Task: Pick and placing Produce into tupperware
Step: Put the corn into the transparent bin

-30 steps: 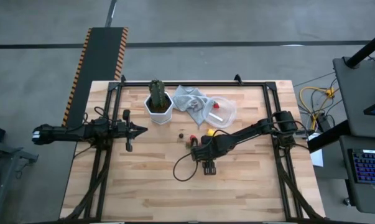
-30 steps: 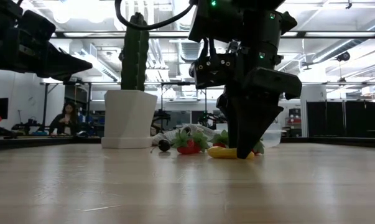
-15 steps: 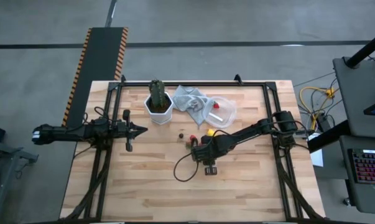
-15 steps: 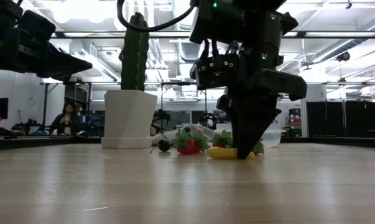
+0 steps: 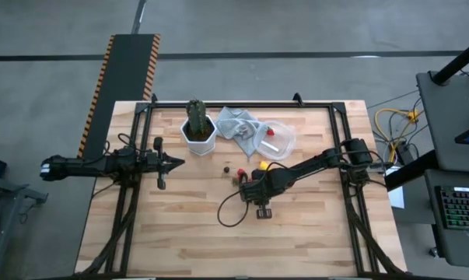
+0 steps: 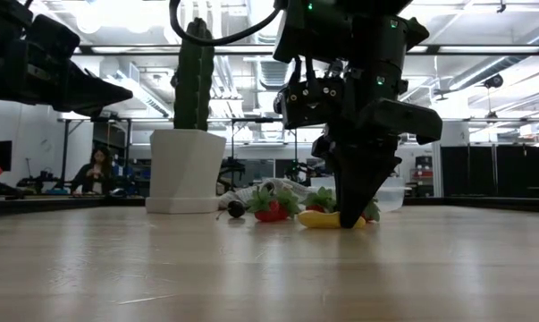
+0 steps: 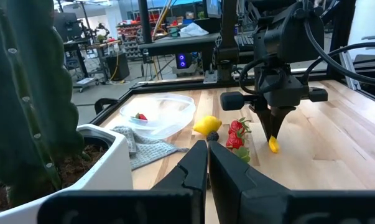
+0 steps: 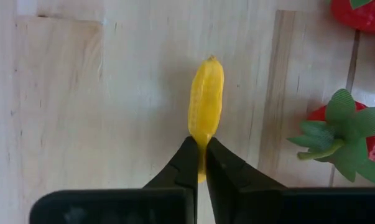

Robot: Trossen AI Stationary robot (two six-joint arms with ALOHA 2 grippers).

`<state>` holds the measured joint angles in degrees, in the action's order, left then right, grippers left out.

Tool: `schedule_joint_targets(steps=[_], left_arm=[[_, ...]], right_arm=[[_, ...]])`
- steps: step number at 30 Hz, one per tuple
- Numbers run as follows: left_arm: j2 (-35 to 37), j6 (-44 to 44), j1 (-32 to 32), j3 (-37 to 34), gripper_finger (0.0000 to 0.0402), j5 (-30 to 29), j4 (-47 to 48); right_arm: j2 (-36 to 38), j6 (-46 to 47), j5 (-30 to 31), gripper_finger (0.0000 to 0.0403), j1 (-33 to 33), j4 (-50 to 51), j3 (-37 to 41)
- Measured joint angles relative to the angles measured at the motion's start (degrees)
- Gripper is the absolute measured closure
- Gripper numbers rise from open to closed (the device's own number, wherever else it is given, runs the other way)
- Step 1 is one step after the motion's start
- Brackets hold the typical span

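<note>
A long yellow piece of produce [image 8: 206,93] lies flat on the wooden table, with my right gripper [image 8: 199,152] pointing down and shut on it. Red strawberries [image 7: 237,134], a yellow lemon-like piece [image 7: 206,126] and a dark piece [image 7: 213,135] lie close by. The round see-through tupperware [image 5: 279,138] stands beyond them with one red strawberry [image 7: 139,116] inside. My left gripper [image 7: 207,155] waits shut over the table's left side, holding nothing. My right gripper pinches the yellow piece near one end [image 8: 203,134] between its two fingertips, on its two long sides. The fingers come from above, pointing steeply down, and lie across the piece. The piece rests flat on the table [image 6: 321,220].
A tall green cactus in a white hexagonal pot [image 5: 197,128] stands at the far left of the produce, with a light grey cloth [image 5: 238,124] between it and the tupperware. A black cable [image 5: 230,210] loops over the table near the right gripper. Bare wood lies toward the near edge.
My right gripper has shut its fingers on the yellow piece while staying in place. The piece still lies on the table.
</note>
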<state>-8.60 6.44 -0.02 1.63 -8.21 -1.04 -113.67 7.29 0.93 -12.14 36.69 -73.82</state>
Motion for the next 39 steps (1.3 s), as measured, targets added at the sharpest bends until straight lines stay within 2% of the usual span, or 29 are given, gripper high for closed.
schedule_joint_targets(steps=[15,23,31,39], left_arm=[[0.0,0.0,0.0,0.0,0.0402,0.0,0.0],[0.0,0.0,0.0,0.0,0.0402,0.0,0.0],[0.1,0.0,0.0,0.0,0.0402,0.0,0.0],[0.0,0.0,0.0,0.0,0.0402,0.0,0.0]], right_arm=[[0.2,0.2,0.0,0.0394,0.0,0.2,-0.1],[2.1,0.0,0.0,0.0394,0.0,0.7,-2.7],[7.8,-1.7,0.9,0.0394,0.1,0.4,-3.8],[16.5,-3.8,6.7,0.0394,0.1,-0.1,-3.8]])
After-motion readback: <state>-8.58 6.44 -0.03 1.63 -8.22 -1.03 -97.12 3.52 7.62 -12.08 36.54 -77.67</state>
